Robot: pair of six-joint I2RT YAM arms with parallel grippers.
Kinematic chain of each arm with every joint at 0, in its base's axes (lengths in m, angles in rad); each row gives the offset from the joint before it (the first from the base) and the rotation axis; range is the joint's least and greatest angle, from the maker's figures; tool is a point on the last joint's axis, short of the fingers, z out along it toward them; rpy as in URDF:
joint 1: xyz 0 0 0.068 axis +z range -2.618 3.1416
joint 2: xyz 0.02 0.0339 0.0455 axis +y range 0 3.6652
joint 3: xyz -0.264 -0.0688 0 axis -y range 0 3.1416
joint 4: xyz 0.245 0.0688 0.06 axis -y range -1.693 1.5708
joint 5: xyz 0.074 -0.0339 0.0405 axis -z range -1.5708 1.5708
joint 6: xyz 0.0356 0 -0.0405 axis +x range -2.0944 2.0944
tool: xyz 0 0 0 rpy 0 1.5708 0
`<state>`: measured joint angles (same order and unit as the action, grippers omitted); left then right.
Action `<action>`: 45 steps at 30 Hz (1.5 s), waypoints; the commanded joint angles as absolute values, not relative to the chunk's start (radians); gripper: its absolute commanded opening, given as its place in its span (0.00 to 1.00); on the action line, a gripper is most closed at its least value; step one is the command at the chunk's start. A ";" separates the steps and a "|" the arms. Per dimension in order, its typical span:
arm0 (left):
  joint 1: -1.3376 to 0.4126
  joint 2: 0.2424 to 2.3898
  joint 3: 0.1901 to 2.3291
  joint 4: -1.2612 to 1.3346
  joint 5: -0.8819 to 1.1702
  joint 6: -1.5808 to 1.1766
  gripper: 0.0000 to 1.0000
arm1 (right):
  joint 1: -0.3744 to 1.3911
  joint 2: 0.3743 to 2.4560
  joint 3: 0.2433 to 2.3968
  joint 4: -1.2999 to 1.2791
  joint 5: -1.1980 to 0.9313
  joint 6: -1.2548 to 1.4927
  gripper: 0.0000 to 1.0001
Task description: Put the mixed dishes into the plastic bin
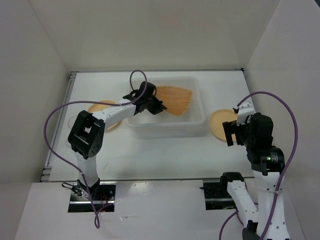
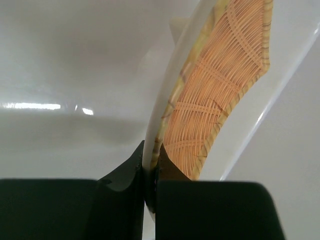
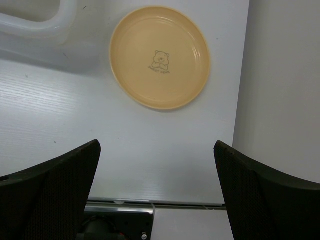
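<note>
Top external view: the left gripper (image 1: 150, 105) reaches over the left wall of the bin (image 1: 200, 111) and holds the woven basket (image 1: 175, 99) inside it. The basket's long axis runs from the fingers away to the right, all of it within the bin's walls. In the left wrist view the jaws are pressed together on the basket's (image 2: 215, 90) near edge, and the dish stands tilted on that edge rather than flat. I cannot tell whether its far end touches the bin floor. Since the basket sits wholly over the bin, letting go should drop it in.

The right gripper (image 3: 156, 145) is spread wide and empty, with the plate (image 3: 159, 56) straight ahead of it on the table just right of the bin, so that plate looks like the right arm's job.
</note>
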<state>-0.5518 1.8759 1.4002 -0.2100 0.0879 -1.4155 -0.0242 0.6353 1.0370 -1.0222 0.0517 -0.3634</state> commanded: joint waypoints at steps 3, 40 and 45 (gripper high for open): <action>-0.557 1.887 1.535 -0.135 -0.032 -1.479 0.00 | -0.038 0.612 1.034 -0.980 0.075 -0.353 0.98; -0.552 1.757 1.532 -0.264 -0.032 -1.277 1.00 | -0.210 0.961 1.108 -1.034 0.290 -0.337 0.98; -0.588 1.631 1.696 -0.415 -0.204 -0.907 1.00 | -0.230 1.131 1.086 -0.907 0.195 -0.400 0.98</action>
